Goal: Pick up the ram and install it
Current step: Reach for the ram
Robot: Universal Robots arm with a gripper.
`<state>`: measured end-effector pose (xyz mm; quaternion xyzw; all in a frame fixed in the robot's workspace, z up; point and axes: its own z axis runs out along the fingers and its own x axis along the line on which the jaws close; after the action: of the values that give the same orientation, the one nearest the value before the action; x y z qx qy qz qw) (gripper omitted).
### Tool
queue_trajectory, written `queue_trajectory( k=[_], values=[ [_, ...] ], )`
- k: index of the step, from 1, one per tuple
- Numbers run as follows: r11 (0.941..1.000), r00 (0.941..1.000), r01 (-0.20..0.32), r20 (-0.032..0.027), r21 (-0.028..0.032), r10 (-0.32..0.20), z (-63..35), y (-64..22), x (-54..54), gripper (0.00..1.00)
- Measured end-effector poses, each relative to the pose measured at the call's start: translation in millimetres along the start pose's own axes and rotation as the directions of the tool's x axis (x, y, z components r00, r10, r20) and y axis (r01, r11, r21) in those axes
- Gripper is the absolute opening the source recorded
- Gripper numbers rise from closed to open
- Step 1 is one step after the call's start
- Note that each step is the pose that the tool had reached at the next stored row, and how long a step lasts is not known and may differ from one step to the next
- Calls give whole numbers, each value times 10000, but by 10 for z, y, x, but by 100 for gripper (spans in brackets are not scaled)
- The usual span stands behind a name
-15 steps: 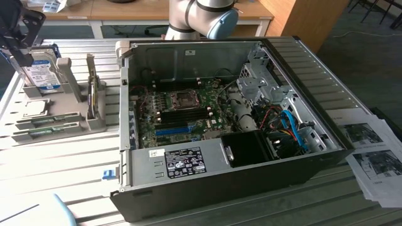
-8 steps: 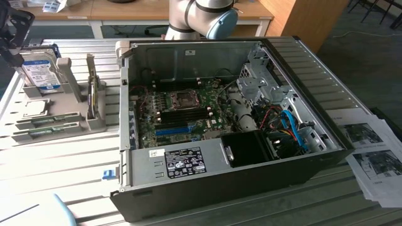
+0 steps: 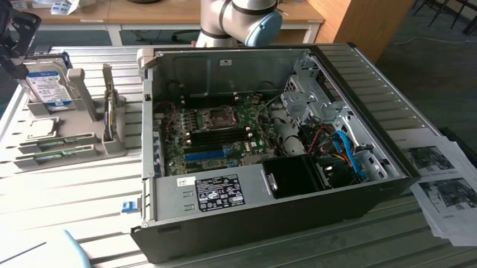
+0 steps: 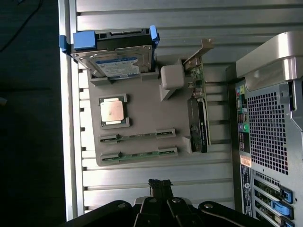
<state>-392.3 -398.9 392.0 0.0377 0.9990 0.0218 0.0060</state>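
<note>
As the ram (image 4: 138,153) lies untouched in its holder on the grey tray (image 4: 147,111), I record nothing done: my gripper (image 4: 160,182) hovers near it, fingers pressed together, empty.

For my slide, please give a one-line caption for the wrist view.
Shut, empty pincer near the gray holder carrying two ram sticks, a processor and a hard drive.

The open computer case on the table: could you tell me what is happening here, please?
The robot arm's gripper, shut and empty, hangs above the table near the grey parts holder. Two long thin green RAM sticks lie in their slots there, untouched. The black open computer case sits beside it, green motherboard exposed.
</note>
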Motion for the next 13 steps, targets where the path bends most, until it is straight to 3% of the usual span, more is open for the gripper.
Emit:
queue_trajectory(
  k=[13],
  values=[
    [9992,9992,388,-18,-4,-388,0,0,4,9]
  ],
)
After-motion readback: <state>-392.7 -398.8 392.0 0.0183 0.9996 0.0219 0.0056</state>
